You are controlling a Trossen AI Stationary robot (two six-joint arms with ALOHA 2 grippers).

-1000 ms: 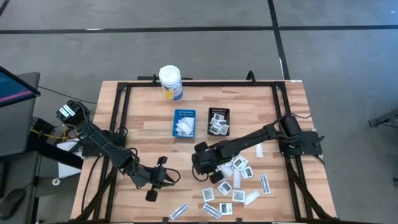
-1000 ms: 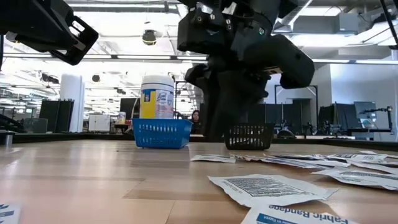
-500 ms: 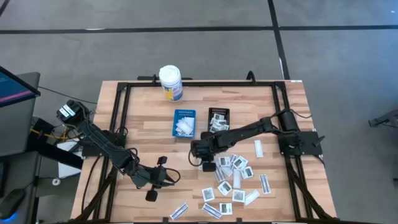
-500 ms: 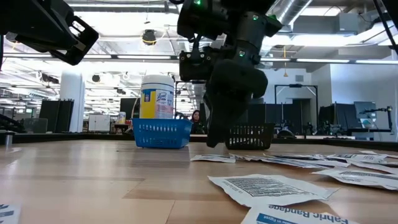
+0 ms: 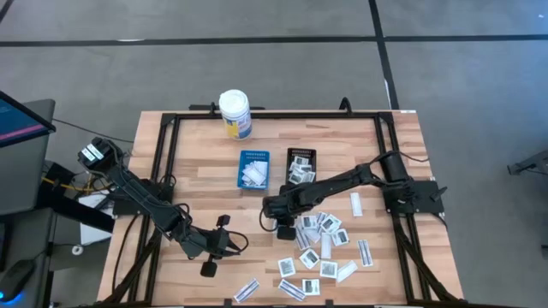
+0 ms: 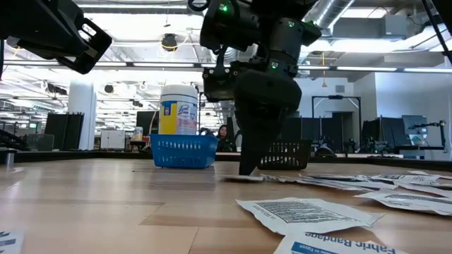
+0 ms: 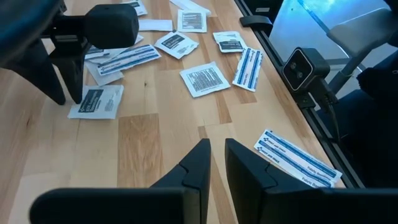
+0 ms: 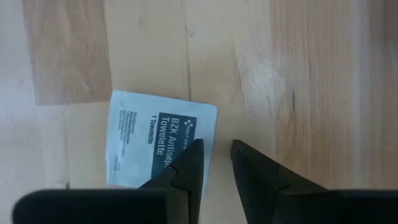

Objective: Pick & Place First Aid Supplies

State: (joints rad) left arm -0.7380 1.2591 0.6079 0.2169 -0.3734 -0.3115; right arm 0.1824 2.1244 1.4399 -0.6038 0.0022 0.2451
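The right gripper (image 5: 283,229) is lowered, fingers slightly parted and holding nothing, over a towelette packet (image 8: 158,147) lying flat on the table (image 5: 197,162) at the left edge of the scattered first aid supplies (image 5: 321,248) (printed face up). The left gripper (image 5: 208,267) is parked near the front left, fingers slightly apart, empty.
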